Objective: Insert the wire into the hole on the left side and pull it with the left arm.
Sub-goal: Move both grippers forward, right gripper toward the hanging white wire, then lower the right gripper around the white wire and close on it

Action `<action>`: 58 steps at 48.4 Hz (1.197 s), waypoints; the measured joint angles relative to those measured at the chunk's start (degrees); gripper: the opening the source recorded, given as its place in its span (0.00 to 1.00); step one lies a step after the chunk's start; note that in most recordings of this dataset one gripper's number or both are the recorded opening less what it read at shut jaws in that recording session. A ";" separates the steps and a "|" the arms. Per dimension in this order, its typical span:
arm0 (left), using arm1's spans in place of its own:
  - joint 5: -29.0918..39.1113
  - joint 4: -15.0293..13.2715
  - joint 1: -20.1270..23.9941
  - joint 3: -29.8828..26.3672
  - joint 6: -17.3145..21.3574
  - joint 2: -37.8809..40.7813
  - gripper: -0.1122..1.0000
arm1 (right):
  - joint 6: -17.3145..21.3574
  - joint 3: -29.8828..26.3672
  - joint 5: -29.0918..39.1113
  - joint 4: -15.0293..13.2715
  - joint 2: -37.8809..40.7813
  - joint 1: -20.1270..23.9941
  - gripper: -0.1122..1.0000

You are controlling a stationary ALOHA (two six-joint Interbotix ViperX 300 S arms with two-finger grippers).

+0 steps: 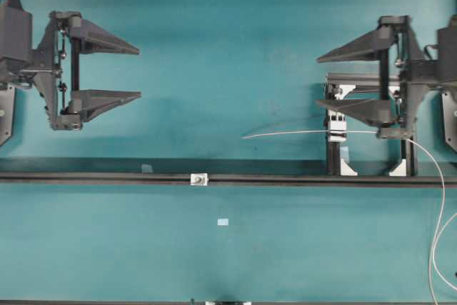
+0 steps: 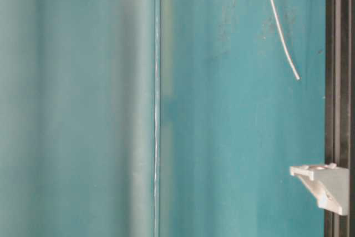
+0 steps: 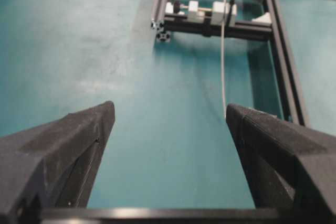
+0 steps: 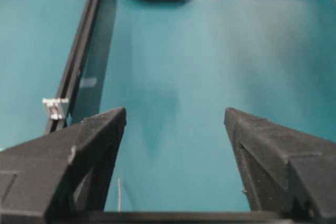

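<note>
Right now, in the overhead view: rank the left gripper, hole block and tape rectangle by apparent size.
1. left gripper, by far the largest.
2. hole block, tiny, on the black rail.
3. tape rectangle, smaller still.

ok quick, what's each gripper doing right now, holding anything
Left gripper: open, holding nothing.
Right gripper: open, holding nothing; the thin whitish-grey wire runs beside its lower finger, not between the fingers.

Matt teal table, smooth but faintly scuffed; matt black rail, seemingly extruded metal; small white plastic-looking block; thin pale-grey wire, slightly glossy; grainy matt black plastic on left gripper fingers.
</note>
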 measured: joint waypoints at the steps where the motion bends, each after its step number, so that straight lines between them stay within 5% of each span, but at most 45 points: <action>1: -0.26 0.00 0.09 0.00 0.00 0.26 0.80 | 0.18 -0.18 0.00 0.00 0.62 0.00 0.84; 32: -3.96 0.00 0.88 0.18 0.53 12.13 0.80 | 7.56 -8.00 1.58 -0.26 22.85 0.18 0.84; 58: -4.13 0.09 0.97 0.18 0.53 12.22 0.79 | 8.26 -9.49 2.02 -0.70 28.92 3.69 0.83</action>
